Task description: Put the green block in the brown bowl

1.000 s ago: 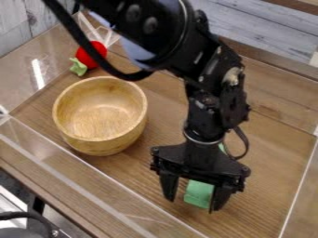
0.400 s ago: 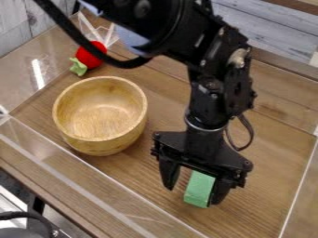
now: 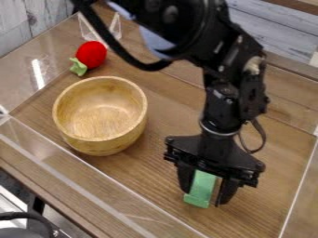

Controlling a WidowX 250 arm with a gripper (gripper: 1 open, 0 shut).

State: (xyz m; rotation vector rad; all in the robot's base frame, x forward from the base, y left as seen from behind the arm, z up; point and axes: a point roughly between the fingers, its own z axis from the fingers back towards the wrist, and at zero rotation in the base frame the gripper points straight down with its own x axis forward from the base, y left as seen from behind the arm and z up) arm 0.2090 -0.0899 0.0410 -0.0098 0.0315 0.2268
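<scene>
Gripper Closes In on Green Block Beside Brown Bowl

A wooden tabletop [image 3: 149, 177] of pale, lengthwise planks fills the scene, with white-painted boards [image 3: 276, 35] behind it; my black arm [image 3: 199, 51] reaches down over it from the top of the view. The brown bowl [image 3: 99, 144], round, thick-walled and upright, sits to the left of the picture, its inside bare to the camera; I stand over the nearer, right-hand part of the table, my gripper [image 3: 203, 185] low at the wood. Between my two fingers lies the green block [image 3: 199, 191], on the table and apart from the bowl, its upper part partly hidden by my own black parts; a red ball with a green bit [image 3: 88, 56], the smallest thing here, rests beyond the bowl, well apart from me.

My jaws stand partly apart, one on each side of the block, narrow rather than wide; whether both press on it I cannot tell. The step in hand, as I judge it, is the grasp; the next move calls for closing firmly on the block's sides, then a straight lift, high enough to clear the bowl's thick rim, before I swing across and let go.
</scene>
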